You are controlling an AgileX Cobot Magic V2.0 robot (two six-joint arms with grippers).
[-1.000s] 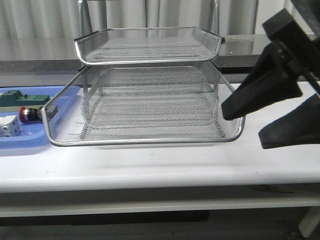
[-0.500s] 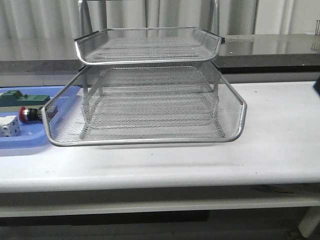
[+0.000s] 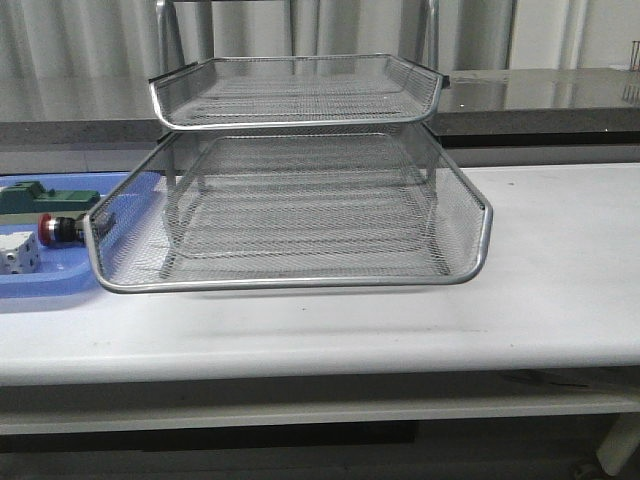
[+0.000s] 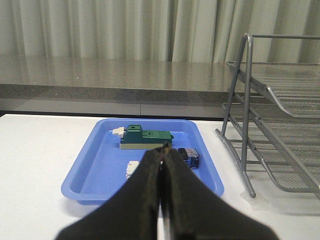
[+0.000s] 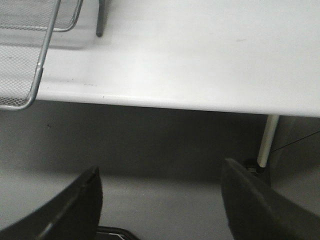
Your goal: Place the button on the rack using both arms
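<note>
The button [image 3: 55, 229], with its red head and dark body, lies in the blue tray [image 3: 60, 285] left of the rack [image 3: 290, 283]. In the left wrist view its blue-black body [image 4: 189, 157] shows just past my left gripper [image 4: 164, 150], which is shut with nothing between its fingers and hovers short of the tray [image 4: 90, 180]. The rack [image 4: 280, 125] stands beside that tray. My right gripper [image 5: 161, 167] is open and empty, off the table's front edge, with a rack corner [image 5: 30, 65] in its view. Neither gripper shows in the front view.
A green flat part [image 4: 145, 137] and a white block [image 4: 132, 169] share the blue tray with the button. The white table [image 3: 550, 270] stretches right of the rack. A table leg [image 5: 266, 140] and grey floor lie below the right gripper.
The open right gripper, large at the right of the front view a few seconds ago, has moved out of that view. The rack, tray and button have not moved.
</note>
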